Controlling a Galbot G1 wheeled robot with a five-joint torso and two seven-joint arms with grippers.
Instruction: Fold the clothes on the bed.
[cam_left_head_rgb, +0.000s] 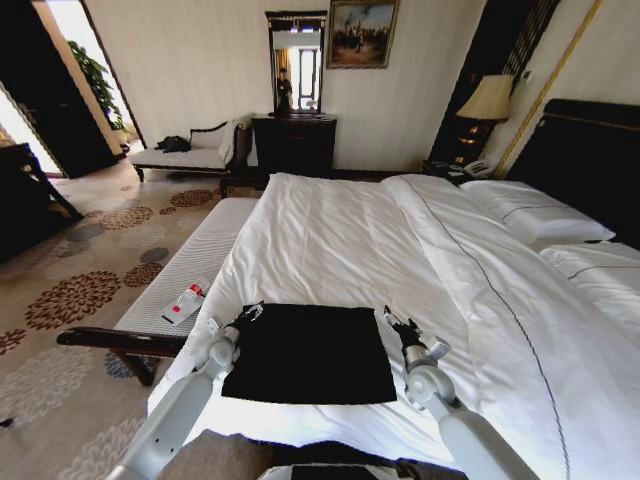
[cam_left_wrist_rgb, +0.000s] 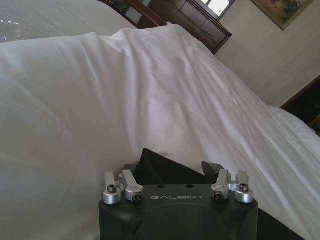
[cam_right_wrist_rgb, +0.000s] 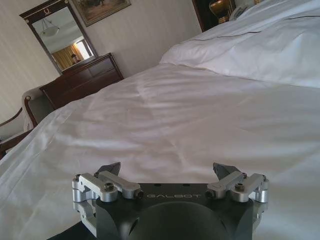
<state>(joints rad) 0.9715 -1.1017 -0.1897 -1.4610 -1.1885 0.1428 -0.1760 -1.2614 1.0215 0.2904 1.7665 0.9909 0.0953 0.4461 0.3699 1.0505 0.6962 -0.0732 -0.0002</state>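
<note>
The clothes (cam_left_head_rgb: 310, 352) lie as a flat black rectangle near the front edge of the bed (cam_left_head_rgb: 340, 230); no lettering shows. My left gripper (cam_left_head_rgb: 250, 313) rests at the rectangle's far left corner. In the left wrist view the left gripper (cam_left_wrist_rgb: 170, 170) is open, and a raised corner of the black clothes (cam_left_wrist_rgb: 155, 167) sits between its spread fingers. At the far right corner is my right gripper (cam_left_head_rgb: 392, 322). The right wrist view shows the right gripper (cam_right_wrist_rgb: 167, 170) open over the white sheet, with a bit of the clothes (cam_right_wrist_rgb: 75, 232) beside its body.
A striped bench (cam_left_head_rgb: 200, 265) along the bed's left side holds a white and red bottle (cam_left_head_rgb: 185, 300). Pillows (cam_left_head_rgb: 535, 210) and a dark headboard (cam_left_head_rgb: 590, 150) are at the right. A dark dresser (cam_left_head_rgb: 293, 140) and a chaise (cam_left_head_rgb: 190, 150) stand by the far wall.
</note>
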